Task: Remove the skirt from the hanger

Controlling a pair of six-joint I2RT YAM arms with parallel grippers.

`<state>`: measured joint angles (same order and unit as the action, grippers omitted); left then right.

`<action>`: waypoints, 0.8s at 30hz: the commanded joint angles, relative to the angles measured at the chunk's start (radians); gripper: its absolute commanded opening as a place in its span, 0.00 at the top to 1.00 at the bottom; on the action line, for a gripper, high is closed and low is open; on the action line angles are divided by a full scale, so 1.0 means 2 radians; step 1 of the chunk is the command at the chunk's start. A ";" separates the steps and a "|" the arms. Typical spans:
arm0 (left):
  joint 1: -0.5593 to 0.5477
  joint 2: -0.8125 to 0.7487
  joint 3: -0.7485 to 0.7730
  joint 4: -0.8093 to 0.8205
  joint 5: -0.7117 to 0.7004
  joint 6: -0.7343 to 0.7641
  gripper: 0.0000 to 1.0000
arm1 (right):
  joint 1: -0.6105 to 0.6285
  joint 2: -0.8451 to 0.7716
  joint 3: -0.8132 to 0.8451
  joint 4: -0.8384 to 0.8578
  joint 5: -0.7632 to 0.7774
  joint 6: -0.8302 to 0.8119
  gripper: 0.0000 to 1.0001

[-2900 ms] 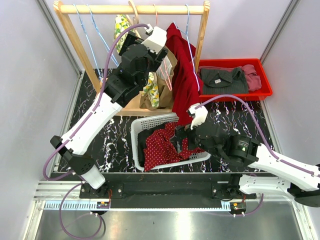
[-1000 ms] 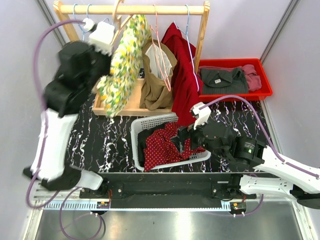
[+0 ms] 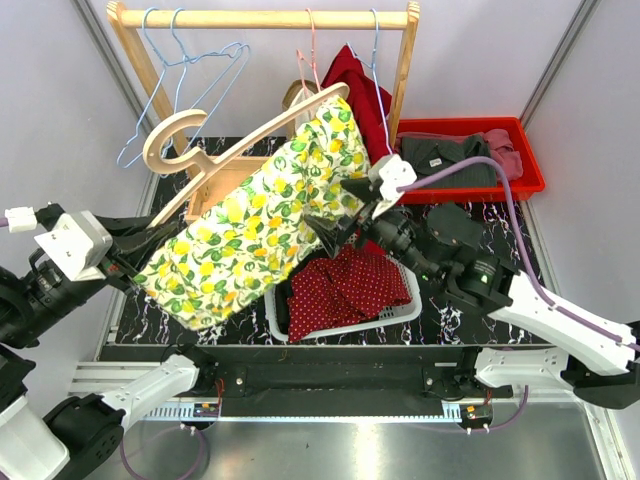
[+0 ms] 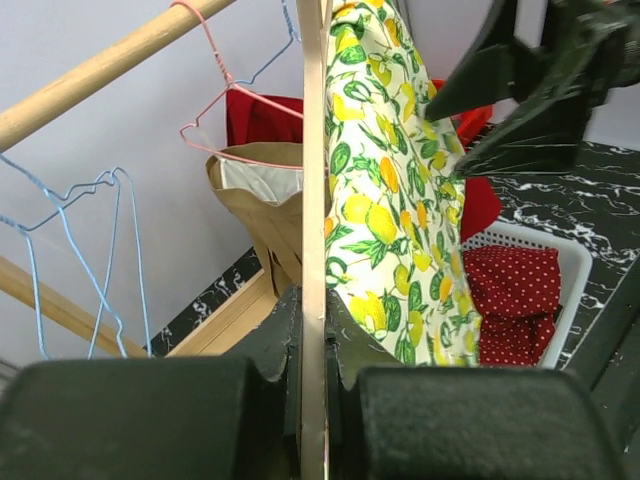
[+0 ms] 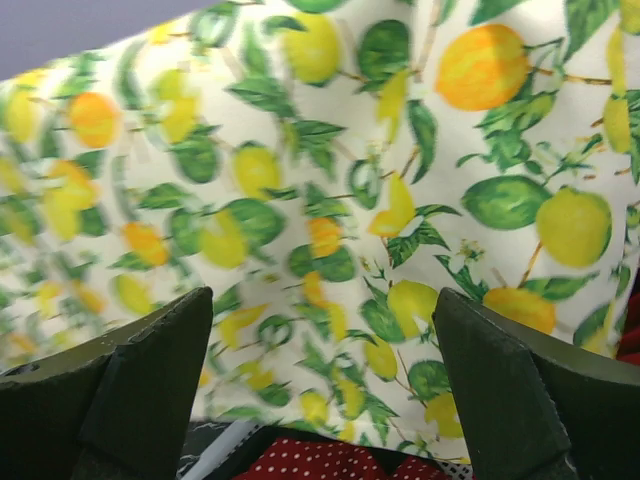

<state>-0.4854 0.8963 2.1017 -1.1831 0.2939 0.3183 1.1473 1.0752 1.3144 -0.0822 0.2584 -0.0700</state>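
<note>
Top external: left gripper (image 3: 128, 264) clamped on hanger (image 3: 250, 140); right gripper (image 3: 338, 208) (spread wide) near skirt (image 3: 255, 235) edge

left gripper (image 4: 312, 345) clamped on the hanger (image 4: 313, 200) at its near end; right gripper (image 3: 338, 208) spread wide beside the skirt's edge.

hidden under yellow lemon-print fabric skirt (image 3: 262, 220): back left corner of white plastic basket (image 3: 350, 324) | cropped by frame edges, blurred at left: skirt in right wrist view | hanger clips: not discernible
</note>
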 commanded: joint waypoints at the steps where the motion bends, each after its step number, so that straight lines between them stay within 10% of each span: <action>1: -0.001 -0.005 0.020 0.041 0.030 0.006 1.00 | -0.050 0.012 0.000 0.037 -0.036 0.005 0.00; 4: -0.001 -0.007 0.007 0.042 0.030 0.008 1.00 | -0.089 0.017 -0.002 0.052 -0.078 0.032 0.04; 11: -0.001 -0.011 -0.018 0.053 0.029 0.010 1.00 | -0.097 0.015 -0.001 0.053 -0.094 0.049 0.46; 16: -0.001 -0.012 -0.019 0.054 0.033 0.009 1.00 | -0.097 0.010 -0.018 0.053 -0.059 0.038 0.06; 24: -0.001 -0.016 -0.012 0.047 0.035 0.016 1.00 | -0.135 -0.036 -0.077 0.056 0.016 -0.015 0.00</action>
<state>-0.4854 0.8825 2.0525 -1.1877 0.3313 0.3370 0.9321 1.0622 1.1904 -0.0113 0.2169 -0.0505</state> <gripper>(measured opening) 0.071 0.994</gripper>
